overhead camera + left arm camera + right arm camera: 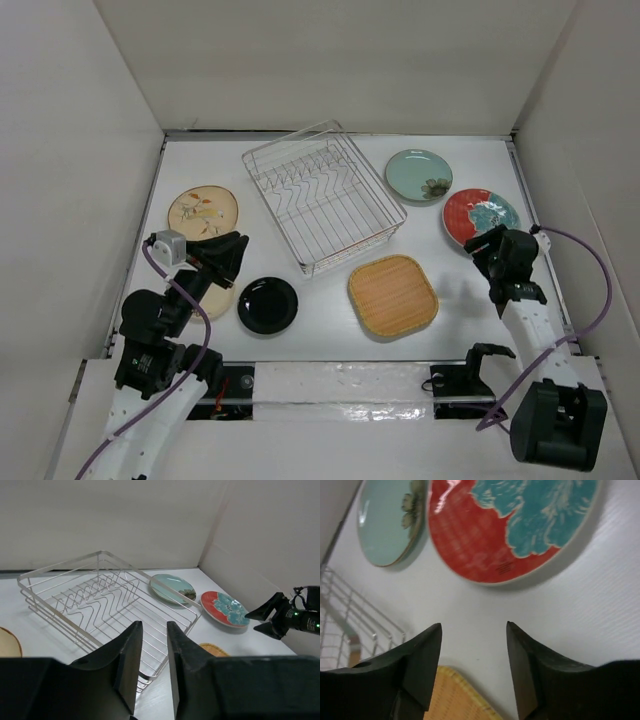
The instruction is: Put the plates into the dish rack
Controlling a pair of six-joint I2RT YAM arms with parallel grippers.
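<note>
The silver wire dish rack (325,195) stands empty at the table's middle back; it also shows in the left wrist view (100,600). All plates lie flat on the table: pale green (419,175), red patterned (480,214), tan floral (203,212), glossy black (268,305), and bamboo square (392,293). The cream plate (218,300) is mostly hidden under my left arm. My left gripper (232,250) (154,625) hovers left of the rack, narrowly open and empty. My right gripper (483,243) (474,626) is open and empty just short of the red plate (520,525).
White walls enclose the table on the left, back and right. The green plate (387,522) lies beside the red one, near the rack's right corner (340,615). The bamboo plate's corner (455,695) is to the left of my right gripper. My right gripper shows in the left wrist view (272,615).
</note>
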